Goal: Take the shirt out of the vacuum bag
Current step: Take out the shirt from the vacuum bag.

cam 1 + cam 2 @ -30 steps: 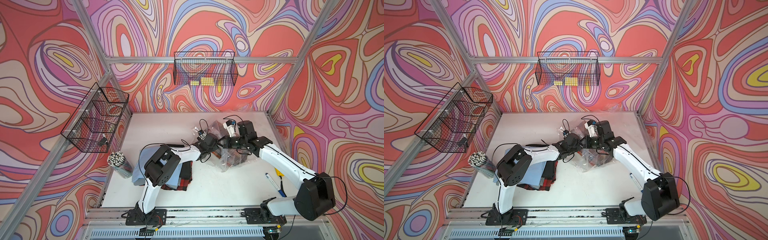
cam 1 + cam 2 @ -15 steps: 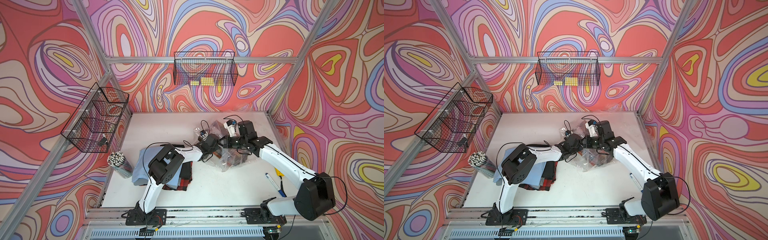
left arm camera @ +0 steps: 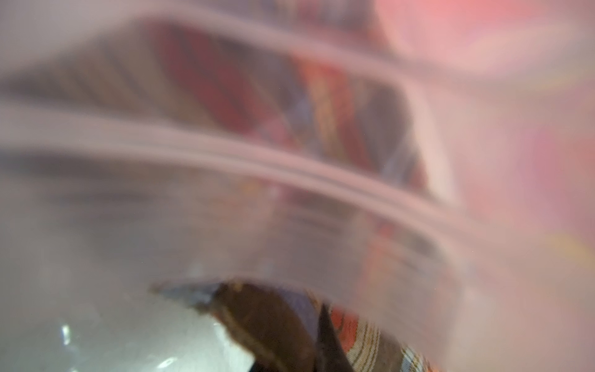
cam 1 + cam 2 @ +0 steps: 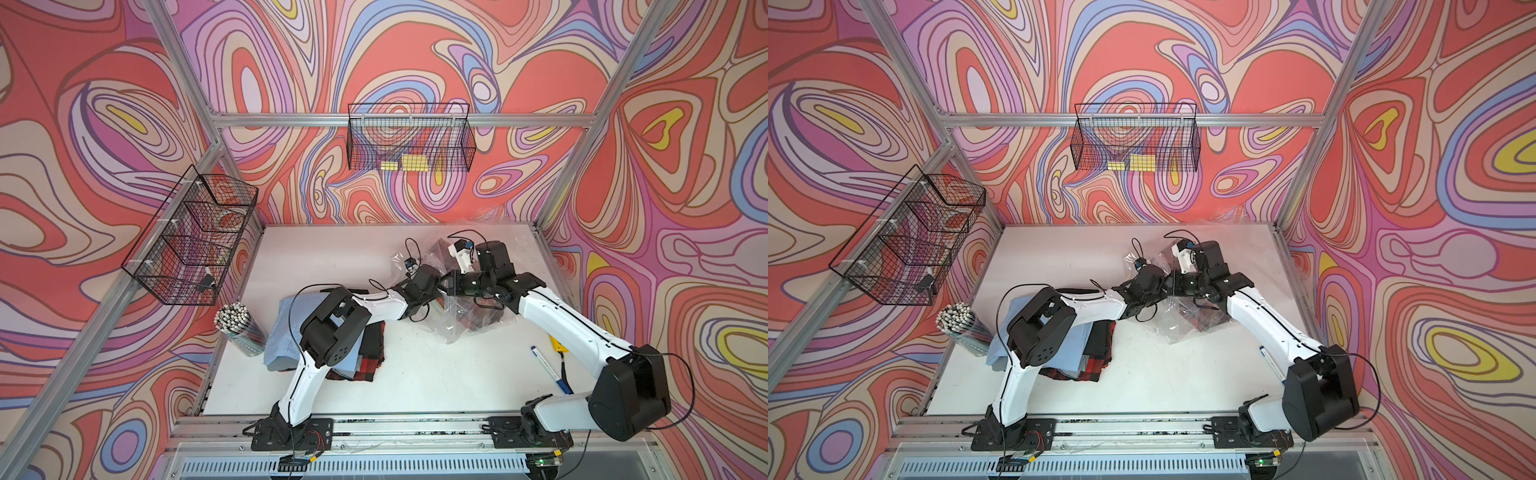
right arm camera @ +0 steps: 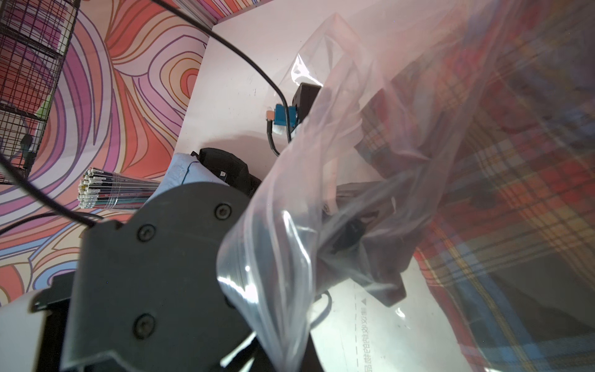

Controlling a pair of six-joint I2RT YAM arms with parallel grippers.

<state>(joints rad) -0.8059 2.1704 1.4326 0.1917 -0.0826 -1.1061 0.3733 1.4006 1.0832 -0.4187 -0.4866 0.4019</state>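
Pinching a bunched edge of the vacuum bag (image 5: 283,257) with the right gripper (image 4: 454,286), pressed together on the clear film. Meeting the left gripper (image 4: 440,287) almost tip to tip there, at the bag's mouth. Reaching into that mouth with the left gripper, likewise pressed together. Cannot tell whether on cloth or on nothing, given the plastic fogging the left wrist view. Showing there only a dark fingertip (image 3: 325,341) beside a strip of plaid.

Holding the shirt (image 5: 515,199), a red, blue and yellow plaid, inside the bag. Seen through the film in the right wrist view and in both top views. Lying in the right half of the table (image 4: 332,257), toward the far right corner, with crinkled film trailing up to the far edge.

Resting near the left edge, under the left arm's elbow, a stack of folded clothes (image 4: 286,336), pale blue over dark red plaid. Standing just beside that stack, at the left edge, a bundle of pencils (image 4: 239,328) in a clear sleeve. Lying along the right edge, a blue-and-white pen (image 4: 549,370) near a small yellow thing (image 4: 556,344). Hanging on the far wall, a wire basket (image 4: 409,141); on the left wall, a tiered wire rack (image 4: 191,241).
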